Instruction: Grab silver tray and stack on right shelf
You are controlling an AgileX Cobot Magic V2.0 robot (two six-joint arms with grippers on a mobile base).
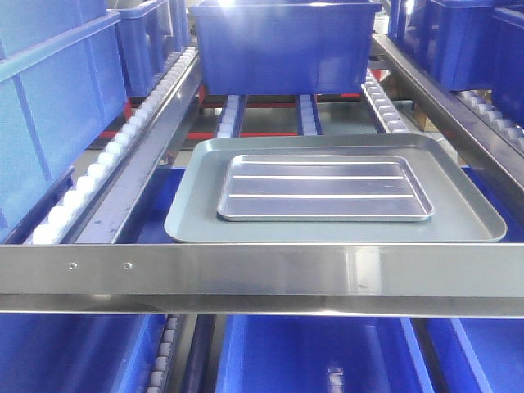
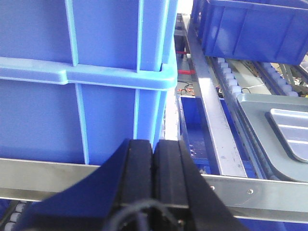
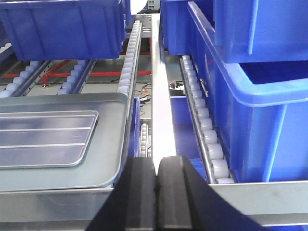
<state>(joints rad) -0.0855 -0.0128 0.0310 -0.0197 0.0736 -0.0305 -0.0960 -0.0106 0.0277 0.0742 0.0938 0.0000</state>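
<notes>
Steel flow rack with white rollers [image 1: 86, 182], blue bins [image 1: 282, 45] around. We log the silver tray [image 1: 323, 188] lying flat inside a larger grey tray [image 1: 458, 209] behind the front bar [image 1: 262, 278]. Left gripper [image 2: 153, 159] and right gripper [image 3: 157, 173]: jaws pressed together, holding nothing.

The left pincer [image 2: 153, 168] shows as two thick, matte black fingers [image 2: 137, 173] with flat, squared tips, widening toward a broad black body at six o'clock. A thick, pale grey-blue cable [image 2: 130, 211] loops across that body near the frame's bottom edge. The right pincer [image 3: 156, 175] is of the same make: two blocky black fingers [image 3: 175, 187] with rounded tops, flaring into sloped black shoulders.
</notes>
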